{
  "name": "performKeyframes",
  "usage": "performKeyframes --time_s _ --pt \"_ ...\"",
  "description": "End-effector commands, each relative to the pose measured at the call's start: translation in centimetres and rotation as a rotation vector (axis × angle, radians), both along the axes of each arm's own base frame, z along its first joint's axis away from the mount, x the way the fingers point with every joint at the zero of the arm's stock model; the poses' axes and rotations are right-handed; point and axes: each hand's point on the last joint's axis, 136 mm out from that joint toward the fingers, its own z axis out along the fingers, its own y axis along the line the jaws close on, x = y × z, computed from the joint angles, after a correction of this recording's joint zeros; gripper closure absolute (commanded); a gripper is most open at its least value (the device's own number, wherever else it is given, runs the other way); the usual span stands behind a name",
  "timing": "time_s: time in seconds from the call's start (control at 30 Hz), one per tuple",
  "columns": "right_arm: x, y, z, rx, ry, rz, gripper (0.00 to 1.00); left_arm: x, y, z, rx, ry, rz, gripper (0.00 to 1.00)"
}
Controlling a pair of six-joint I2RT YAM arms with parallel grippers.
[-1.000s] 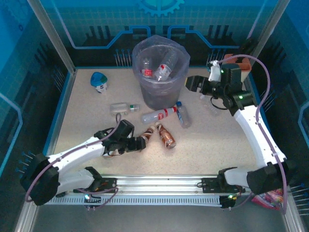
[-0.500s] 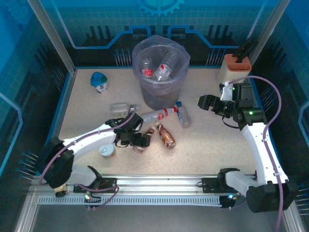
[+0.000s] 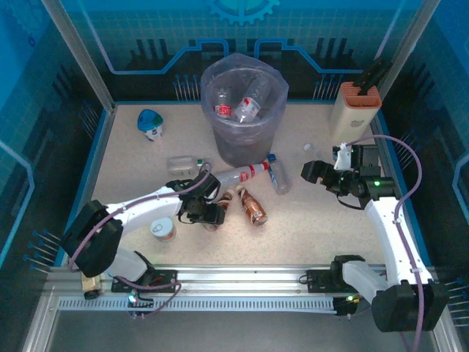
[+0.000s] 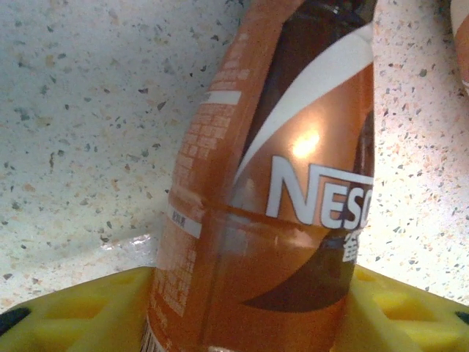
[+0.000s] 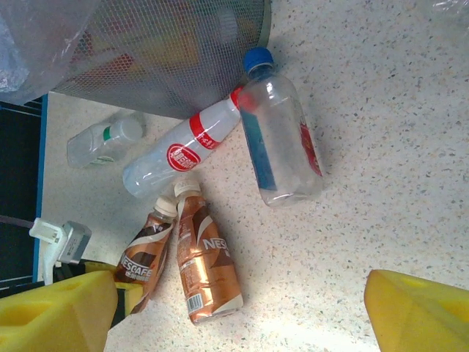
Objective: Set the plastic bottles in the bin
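The grey bin (image 3: pixel 244 139) with its purplish bag stands at the back centre and holds a few clear bottles (image 3: pixel 238 106). In front of it lie a red-label bottle (image 3: pixel 242 174), a blue-capped bottle (image 3: pixel 277 176), a green-capped clear bottle (image 3: pixel 187 163) and two copper-brown bottles (image 3: pixel 253 207). My left gripper (image 3: pixel 212 214) is shut on the left copper-brown bottle (image 4: pixel 278 220), which lies on the table; its yellow pads (image 4: pixel 80 312) press both sides. My right gripper (image 3: pixel 314 172) hovers open and empty, right of the bottles (image 5: pixel 205 264).
A short tin with pale top (image 3: pixel 163 229) sits beside the left arm. A white object with blue top (image 3: pixel 151 123) is at the back left. The beige block with orange top (image 3: pixel 353 103) stands at the back right. Blue walls ring the table.
My left gripper closed on the left copper-brown bottle. My right arm drew back from the bin toward the near right.
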Motion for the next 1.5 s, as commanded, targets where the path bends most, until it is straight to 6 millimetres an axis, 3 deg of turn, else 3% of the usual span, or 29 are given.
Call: performKeyframes --time_s 0.0,0.47,0.6,0.8,0.97,1.13,1.2,1.27,1.47 --pt "0.6 0.0 0.9 0.031 -0.037 -0.011 0.12 0.3 -0.5 1.3 -0.036 -0.032 0.003 0.47" --pt "0.7 -0.2 0.4 0.029 -0.038 -0.028 0.12 0.1 1.1 5.1 -0.026 -0.117 0.031 0.56" --pt "0.8 -0.3 0.5 0.026 -0.038 -0.03 0.12 -0.1 1.3 8.5 -0.048 -0.171 -0.002 0.62" --pt "0.6 -0.4 0.6 0.016 -0.039 -0.031 0.12 0.9 2.1 16.2 -0.061 -0.333 -0.054 0.62" --pt "0.0 -0.6 0.3 0.006 -0.036 -0.037 0.12 4.1 3.1 23.7 -0.09 -0.502 -0.016 0.63" --pt "-0.8 -0.7 0.2 0.0 -0.035 -0.044 0.12 8.7 3.1 30.6 -0.141 -0.649 0.022 0.67" --pt "-1.1 -0.7 0.5 0.001 -0.045 -0.048 0.12 10.7 3.0 32.4 -0.15 -0.682 0.034 0.68" --pt "-1.8 -0.7 -0.7 0.006 -0.018 -0.051 0.12 12.9 2.7 33.9 -0.164 -0.713 0.044 0.68" --pt "-2.9 -0.3 -1.6 0.035 -0.002 -0.05 0.12 19.5 1.0 36.5 -0.195 -0.767 0.059 0.7"
